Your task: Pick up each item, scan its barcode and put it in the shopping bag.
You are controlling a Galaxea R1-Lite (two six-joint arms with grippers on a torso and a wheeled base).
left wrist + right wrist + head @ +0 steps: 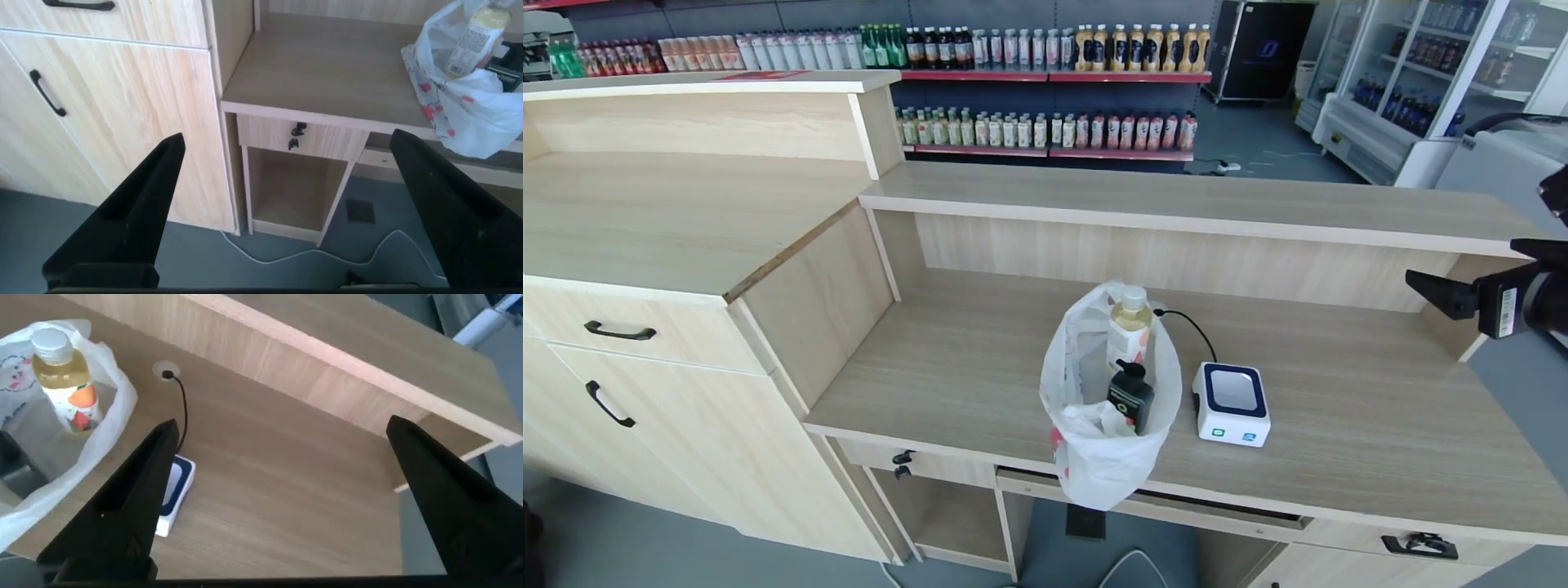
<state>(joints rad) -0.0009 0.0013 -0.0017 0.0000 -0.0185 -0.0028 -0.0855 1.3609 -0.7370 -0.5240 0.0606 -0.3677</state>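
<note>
Both hang wide open, empty: right gripper [278, 433] past the counter's [1339, 392] end, left gripper [286, 139] high in front of the counter. Bag [1107, 457] at the front edge holds drink bottle [1131, 322] and black pump bottle [1129, 396], scanner [1232, 403] just beside. I judge bagging finished; next I'd search for leftovers.

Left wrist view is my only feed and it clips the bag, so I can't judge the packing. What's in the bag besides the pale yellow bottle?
Observer: A black pump bottle stands in the shopping bag, in front of the yellow drink bottle.
Operator: Where's the scanner?
Observer: The scanner sits on the counter, just to the bag's right.
Operator: Is the right gripper holding something?
Observer: No, the right gripper is empty, fingers open, above the counter.
</note>
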